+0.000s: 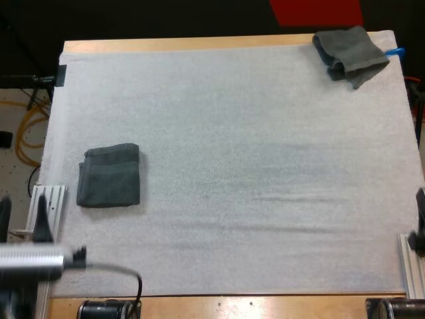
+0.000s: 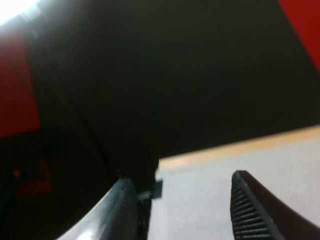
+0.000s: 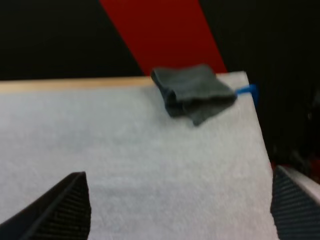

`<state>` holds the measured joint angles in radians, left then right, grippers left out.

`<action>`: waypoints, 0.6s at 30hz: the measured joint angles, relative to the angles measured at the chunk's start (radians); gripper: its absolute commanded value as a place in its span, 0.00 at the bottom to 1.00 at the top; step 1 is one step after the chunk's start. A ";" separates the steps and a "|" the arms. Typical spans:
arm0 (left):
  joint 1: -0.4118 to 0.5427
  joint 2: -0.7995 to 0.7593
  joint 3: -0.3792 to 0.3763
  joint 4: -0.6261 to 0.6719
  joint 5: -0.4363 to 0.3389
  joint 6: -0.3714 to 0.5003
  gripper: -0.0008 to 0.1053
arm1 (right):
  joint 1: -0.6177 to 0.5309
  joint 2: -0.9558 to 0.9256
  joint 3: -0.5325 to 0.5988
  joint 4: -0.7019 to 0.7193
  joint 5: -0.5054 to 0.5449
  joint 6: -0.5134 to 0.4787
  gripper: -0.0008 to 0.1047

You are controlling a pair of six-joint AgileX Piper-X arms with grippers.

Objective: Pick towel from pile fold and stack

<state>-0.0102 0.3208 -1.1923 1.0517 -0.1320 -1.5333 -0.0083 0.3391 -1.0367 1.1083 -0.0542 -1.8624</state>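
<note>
A folded dark grey-green towel (image 1: 109, 176) lies flat on the left side of the white mat (image 1: 232, 166). A crumpled towel (image 1: 350, 54) of the same colour sits at the mat's far right corner. My left gripper (image 2: 182, 215) is open with nothing between its fingers; it hovers by the mat's left edge and points past the far left corner. My right gripper (image 3: 180, 210) is open wide over bare mat, with the crumpled towel (image 3: 192, 92) well ahead of it, beyond the fingertips. Neither gripper touches a towel.
Wooden table edges (image 1: 199, 44) border the mat at the far and near sides. Metal rails stand at the near left (image 1: 48, 203) and near right (image 1: 413, 266). Yellow cables (image 1: 30, 129) lie on the floor to the left.
</note>
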 measured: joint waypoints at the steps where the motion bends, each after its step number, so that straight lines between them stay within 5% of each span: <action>1: 0.000 -0.030 0.010 0.000 0.000 0.000 0.40 | 0.000 -0.026 0.000 0.001 -0.002 0.000 0.69; 10: 0.000 -0.321 0.151 0.120 0.052 -0.001 0.40 | 0.000 -0.255 0.003 0.034 -0.005 0.007 0.69; 18: 0.001 -0.338 0.228 0.365 0.077 -0.030 0.40 | 0.000 -0.355 0.099 0.114 -0.011 0.067 0.69</action>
<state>-0.0092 -0.0175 -0.9642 1.4169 -0.0549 -1.5632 -0.0083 -0.0155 -0.9373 1.2226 -0.0652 -1.7957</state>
